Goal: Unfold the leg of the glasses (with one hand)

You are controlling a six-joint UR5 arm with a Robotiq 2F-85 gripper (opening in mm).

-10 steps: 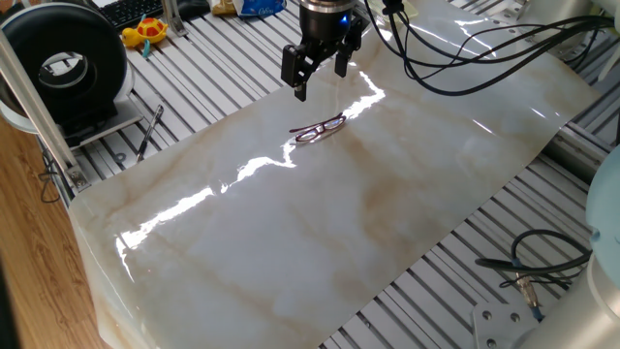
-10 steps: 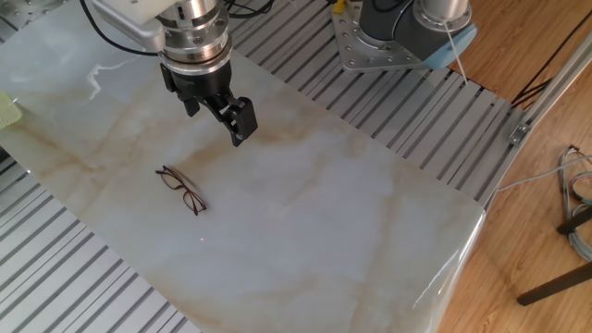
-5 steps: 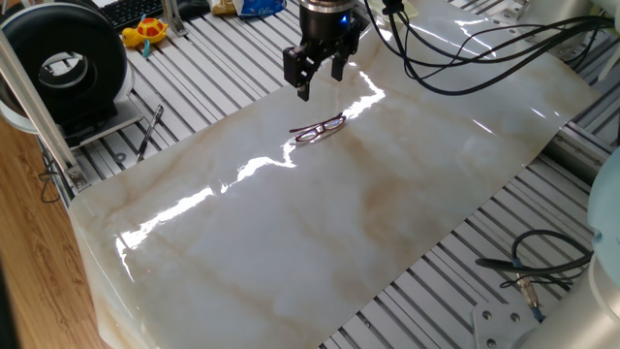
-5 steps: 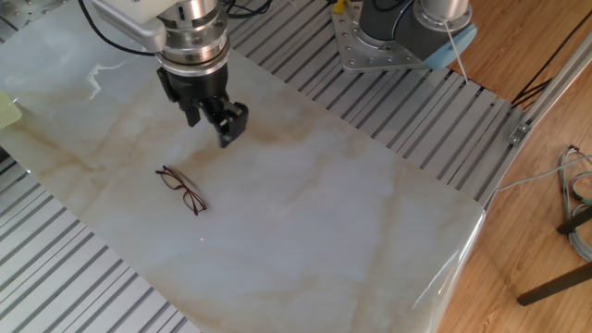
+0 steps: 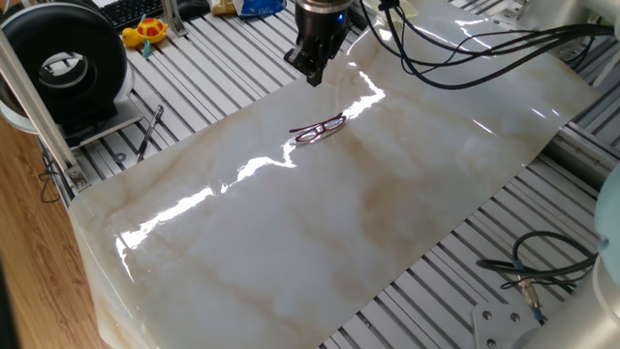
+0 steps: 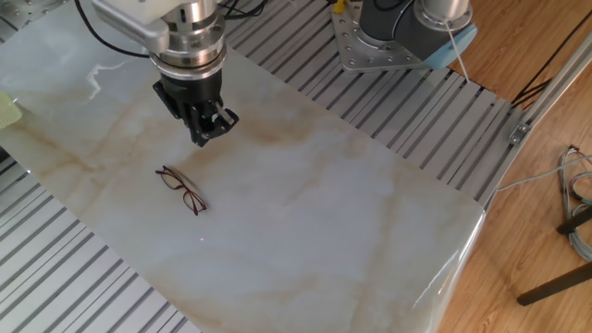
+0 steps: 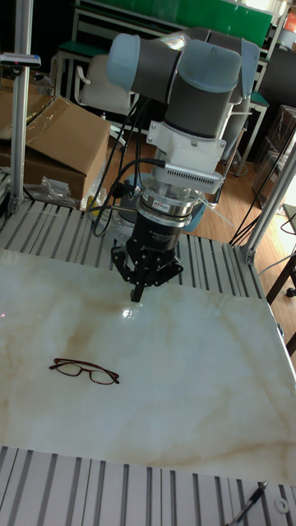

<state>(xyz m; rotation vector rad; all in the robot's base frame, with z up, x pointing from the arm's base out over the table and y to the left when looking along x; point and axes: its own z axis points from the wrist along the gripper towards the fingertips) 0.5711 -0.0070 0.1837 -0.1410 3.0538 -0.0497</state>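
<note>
The glasses are thin, with a reddish-brown frame, and lie flat on the marble sheet with both legs against the frame. They also show in the other fixed view and in the tall view. My gripper hangs above the sheet, behind the glasses and apart from them. It points down with nothing between its fingers. In the other fixed view the gripper is up and to the right of the glasses; its two black fingers are together. In the tall view the gripper is seen closed.
A black pen-like tool lies on the slatted table to the left of the sheet. A black round device and a yellow toy stand at the far left. Cables lie at the right. The arm's base is in front of the sheet, at the right.
The gripper has closed and shifted slightly; from the first fixed view its fingers now look together. The glasses have not moved.
</note>
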